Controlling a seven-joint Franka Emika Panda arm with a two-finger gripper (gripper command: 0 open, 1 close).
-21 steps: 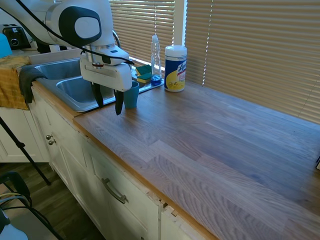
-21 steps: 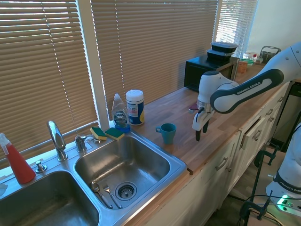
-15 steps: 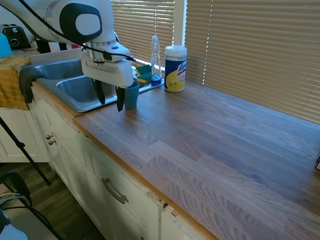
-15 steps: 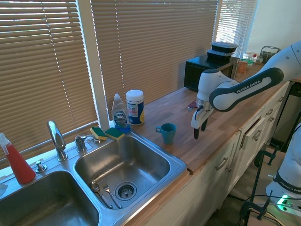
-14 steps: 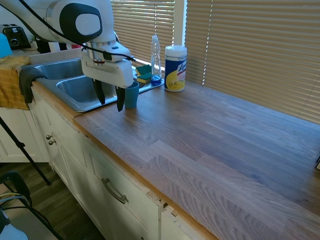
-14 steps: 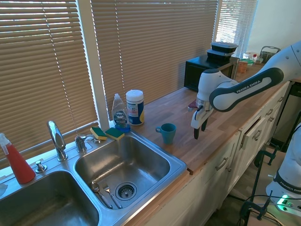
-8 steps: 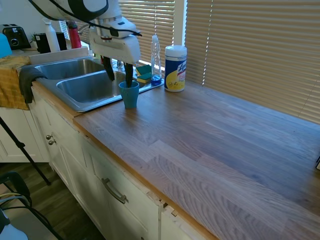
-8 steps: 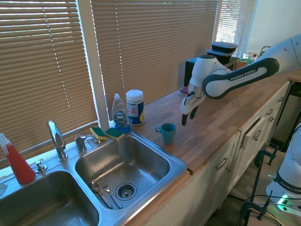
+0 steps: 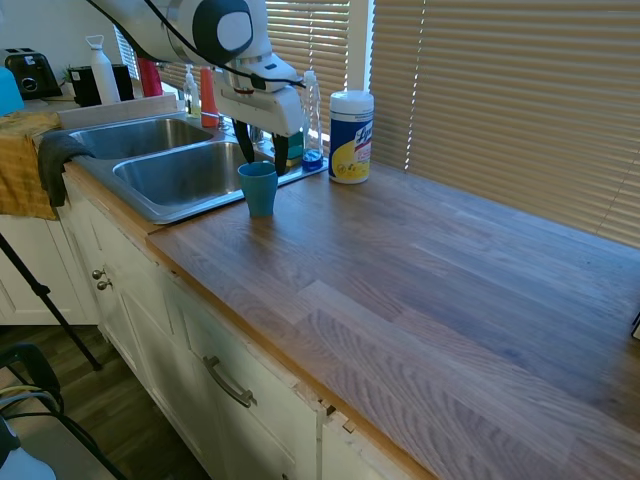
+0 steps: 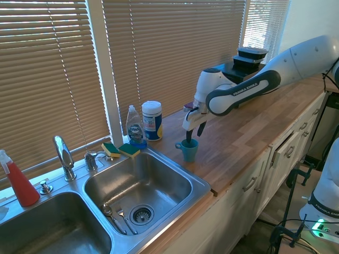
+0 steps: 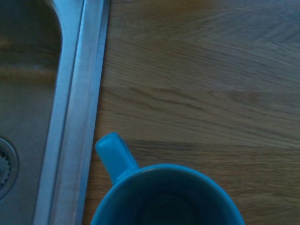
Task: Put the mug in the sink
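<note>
My gripper is hanging open right over the mug. The mug is standing on the countertop, just beside the sink.

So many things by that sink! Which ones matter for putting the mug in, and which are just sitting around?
Part of the job:
mug
sink
gripper, jaws open above the mug

Just lying about:
wipes canister
dish soap bottle
sponges
red spray bottle
microwave
</note>
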